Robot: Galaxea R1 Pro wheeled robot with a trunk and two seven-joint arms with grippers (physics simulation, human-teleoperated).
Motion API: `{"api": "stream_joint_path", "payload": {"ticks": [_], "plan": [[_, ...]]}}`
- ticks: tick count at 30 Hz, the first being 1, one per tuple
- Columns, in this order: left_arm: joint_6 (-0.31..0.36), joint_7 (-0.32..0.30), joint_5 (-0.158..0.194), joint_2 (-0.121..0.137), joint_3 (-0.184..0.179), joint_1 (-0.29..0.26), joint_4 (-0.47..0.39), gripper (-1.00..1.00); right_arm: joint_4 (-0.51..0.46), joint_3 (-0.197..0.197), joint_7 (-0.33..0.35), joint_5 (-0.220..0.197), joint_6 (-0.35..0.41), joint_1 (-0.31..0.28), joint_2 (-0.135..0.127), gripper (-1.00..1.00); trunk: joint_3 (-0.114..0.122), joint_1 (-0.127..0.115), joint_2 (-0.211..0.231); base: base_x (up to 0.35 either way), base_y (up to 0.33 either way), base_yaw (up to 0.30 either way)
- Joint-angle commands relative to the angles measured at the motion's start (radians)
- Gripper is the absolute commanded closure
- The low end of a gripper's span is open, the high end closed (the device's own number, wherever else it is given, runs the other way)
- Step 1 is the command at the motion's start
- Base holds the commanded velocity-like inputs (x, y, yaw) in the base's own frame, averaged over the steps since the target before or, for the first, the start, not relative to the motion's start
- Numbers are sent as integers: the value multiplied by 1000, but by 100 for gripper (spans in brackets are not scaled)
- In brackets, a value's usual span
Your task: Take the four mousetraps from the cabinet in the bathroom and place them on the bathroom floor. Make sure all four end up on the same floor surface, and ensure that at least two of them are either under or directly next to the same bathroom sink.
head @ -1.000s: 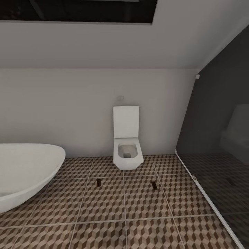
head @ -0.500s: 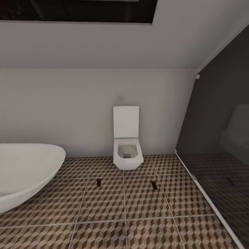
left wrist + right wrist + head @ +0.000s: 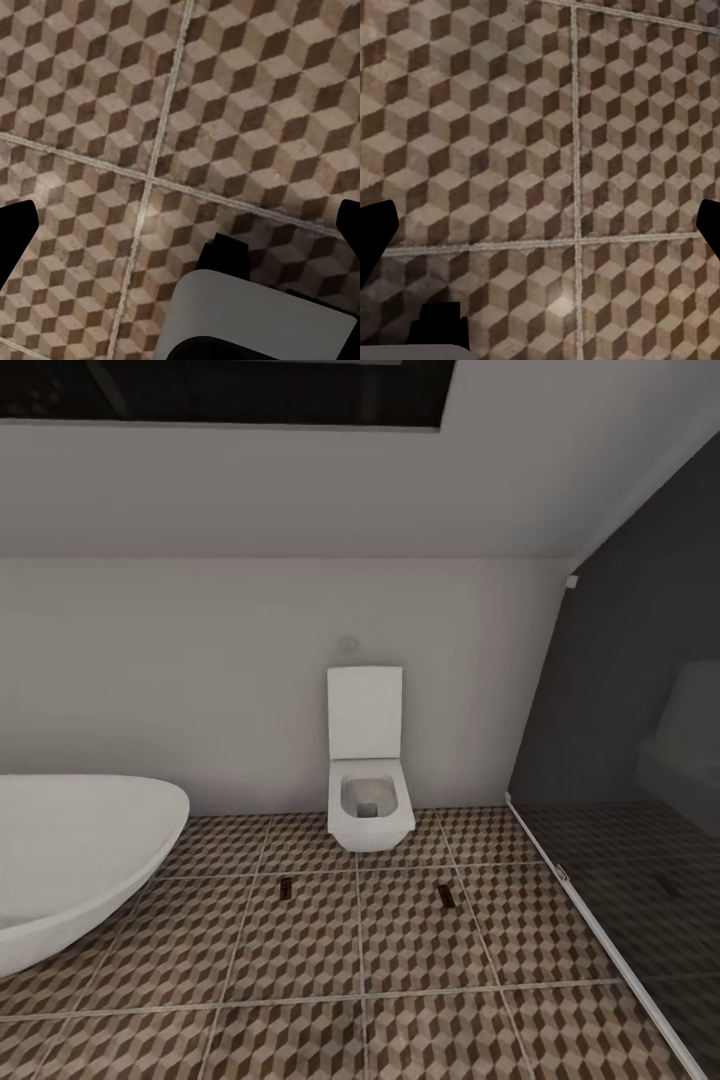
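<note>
Nothing had moved since the earlier frames: the head view was unchanged, the robot apparently paused. Two small flat brown mousetraps (image 3: 287, 887) (image 3: 446, 895) lay on the cube-patterned brown and beige tiled bathroom floor (image 3: 400, 1010), in front of the white wall-hung toilet (image 3: 368, 775) and right of the white oval bathtub (image 3: 70, 860). This probably suits the shared-floor requirement. Both traps lay well ahead of the arms. The left gripper (image 3: 180, 225) and right gripper (image 3: 540, 225) hung over bare tiles, fingers spread wide, holding nothing.
</note>
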Motion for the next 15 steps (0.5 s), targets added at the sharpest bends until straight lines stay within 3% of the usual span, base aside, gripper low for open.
{"api": "stream_joint_path", "payload": {"ticks": [1,15], "plan": [[-7,6,10,1,-8,-1,-5,-100,3,8,0,-8,-5,-1,1,-100,-1,0,-1,0,0,0],[-7,6,10,1,-8,-1,-5,-100,3,8,0,-8,-5,-1,1,-100,-1,0,-1,0,0,0]]}}
